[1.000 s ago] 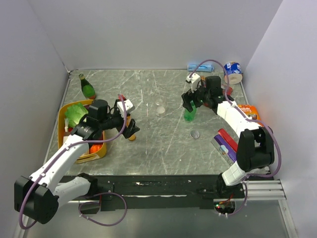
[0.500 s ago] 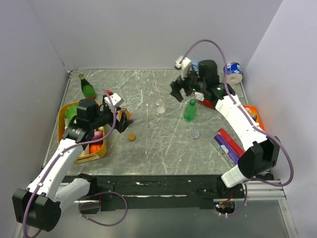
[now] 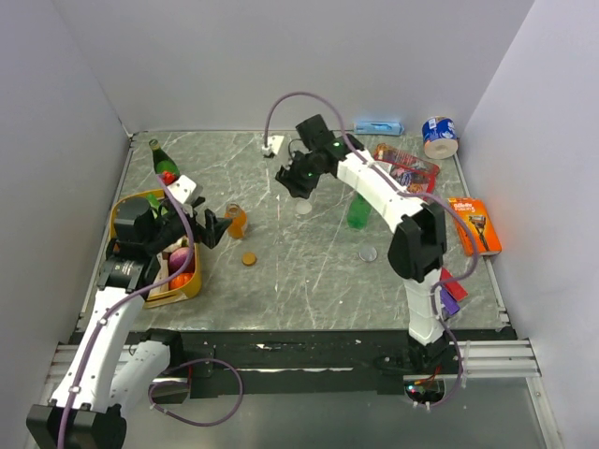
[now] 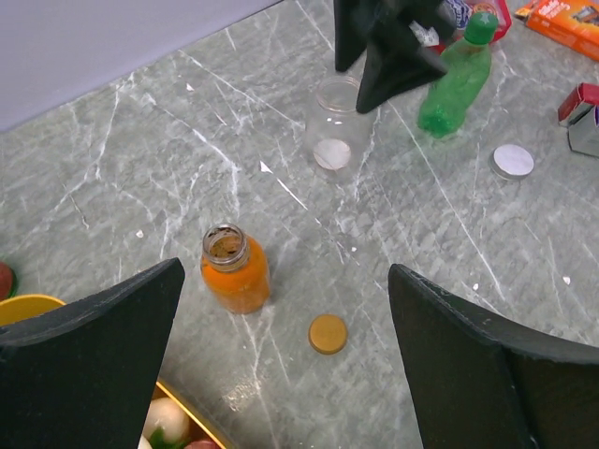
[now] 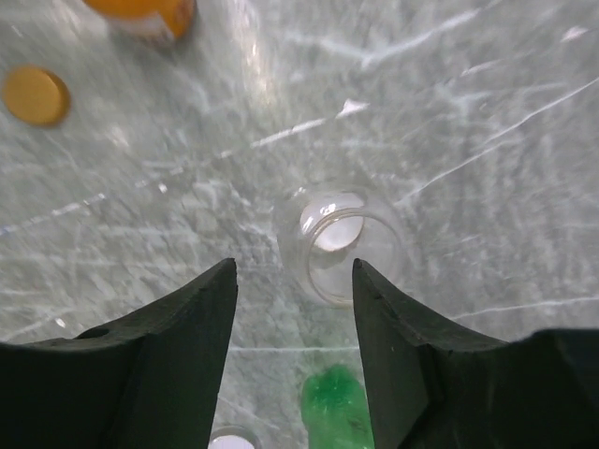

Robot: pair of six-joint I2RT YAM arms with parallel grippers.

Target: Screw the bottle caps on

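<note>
The right jaws stand apart, empty, just above the open clear bottle (image 5: 342,245), probably to steady it; the clear cap (image 4: 513,161) lies well aside. The left jaws, wide apart and empty, face the uncapped orange bottle (image 4: 234,271) and orange cap (image 4: 328,333) just ahead.

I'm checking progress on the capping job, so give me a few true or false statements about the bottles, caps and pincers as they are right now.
1. The green cap sits on the green bottle. True.
2. The orange cap is screwed onto the orange bottle. False: it lies flat on the table beside the bottle, whose mouth is open.
3. The right pincer hovers open above the uncapped clear bottle. True.
4. The left pincer grips the orange bottle. False: it is wide open and holds nothing; the bottle stands free.
</note>
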